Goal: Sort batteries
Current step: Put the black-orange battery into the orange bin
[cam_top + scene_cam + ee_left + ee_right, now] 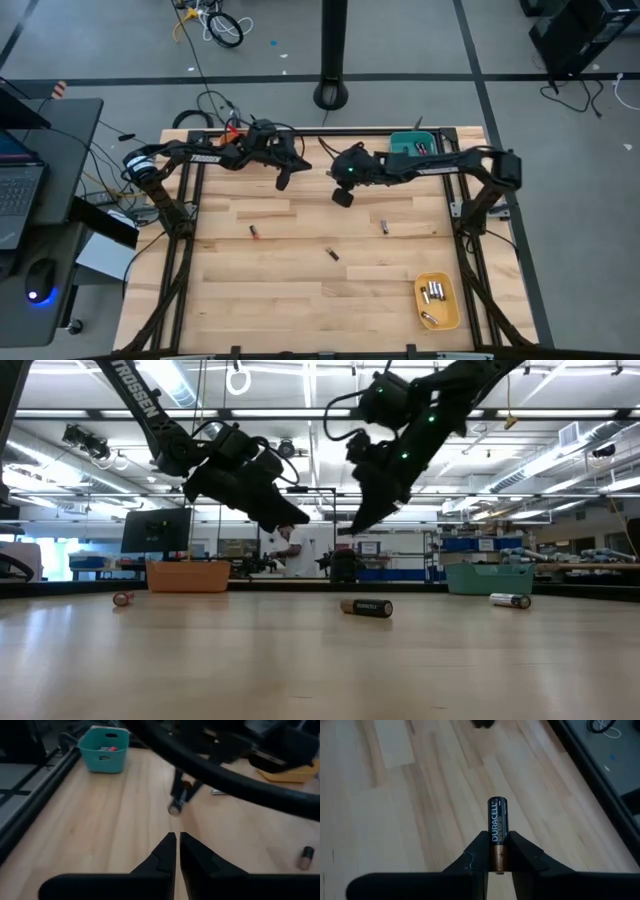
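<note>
Left arm: reached in from the far left, raised above the table | left gripper (176, 851): fingers pressed together, nothing between them | Right arm: reached in from the far right toward the far centre, raised | right gripper (498, 851): fingers clamped on a black battery (498, 827), copper end nearest the wrist
</note>
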`<state>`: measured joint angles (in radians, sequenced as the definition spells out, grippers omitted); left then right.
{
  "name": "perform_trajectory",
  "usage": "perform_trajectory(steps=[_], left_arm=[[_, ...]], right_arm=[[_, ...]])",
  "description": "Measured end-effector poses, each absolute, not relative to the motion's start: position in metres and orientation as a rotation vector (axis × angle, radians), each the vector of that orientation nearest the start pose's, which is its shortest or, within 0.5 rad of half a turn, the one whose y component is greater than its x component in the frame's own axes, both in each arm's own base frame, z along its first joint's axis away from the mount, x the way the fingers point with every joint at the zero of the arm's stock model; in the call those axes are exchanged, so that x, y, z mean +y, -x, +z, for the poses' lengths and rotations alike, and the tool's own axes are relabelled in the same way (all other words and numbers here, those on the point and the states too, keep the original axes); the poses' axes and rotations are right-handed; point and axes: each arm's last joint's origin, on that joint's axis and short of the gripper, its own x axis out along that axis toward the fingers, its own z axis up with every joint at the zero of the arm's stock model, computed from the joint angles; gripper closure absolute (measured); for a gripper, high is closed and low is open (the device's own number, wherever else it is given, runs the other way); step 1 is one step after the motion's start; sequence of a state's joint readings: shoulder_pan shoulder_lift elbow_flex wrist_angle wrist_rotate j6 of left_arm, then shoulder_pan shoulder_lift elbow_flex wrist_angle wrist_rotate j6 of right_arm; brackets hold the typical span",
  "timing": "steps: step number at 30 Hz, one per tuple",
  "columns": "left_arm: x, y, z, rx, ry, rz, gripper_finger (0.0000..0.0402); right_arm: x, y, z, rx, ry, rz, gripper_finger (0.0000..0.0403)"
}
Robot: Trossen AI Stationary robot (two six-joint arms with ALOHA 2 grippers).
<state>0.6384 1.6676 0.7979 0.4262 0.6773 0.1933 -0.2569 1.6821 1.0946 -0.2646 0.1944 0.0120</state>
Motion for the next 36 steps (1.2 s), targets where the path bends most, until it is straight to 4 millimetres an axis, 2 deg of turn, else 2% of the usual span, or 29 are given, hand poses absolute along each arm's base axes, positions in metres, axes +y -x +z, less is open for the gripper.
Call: perform_trajectory(steps=[3,6,9,13,20,24,36], left_arm=[[0.179,-0.279,0.179,0.345,0.1,-0.083,0.0357],[0.169,-0.285,0.179,0.348,0.094,-0.117,0.0329],[0.154,-0.294,0.181,0.335,0.075,-0.168,0.0291],[0.14,-0.305,0.186,0.296,0.041,-0.149,0.0237],[0.135,-0.31,0.191,0.251,0.061,-0.127,0.0171],[0.135,-0.311,0.193,0.235,0.064,-0.117,0.0165],[0.128,-0.315,0.196,0.223,0.037,-0.134,0.0192]], right_arm=[[-0.088,-0.328,0.217,0.821,-0.031,-0.426,0.0343],[-0.083,-0.325,0.226,0.762,-0.026,-0.415,0.0343],[-0.077,-0.327,0.228,0.743,-0.005,-0.395,0.0343],[-0.072,-0.328,0.229,0.739,0.004,-0.378,0.0343],[-0.067,-0.329,0.229,0.741,0.024,-0.382,0.0344],[-0.067,-0.329,0.229,0.737,0.024,-0.376,0.0343],[-0.064,-0.332,0.231,0.71,0.038,-0.355,0.0343]])
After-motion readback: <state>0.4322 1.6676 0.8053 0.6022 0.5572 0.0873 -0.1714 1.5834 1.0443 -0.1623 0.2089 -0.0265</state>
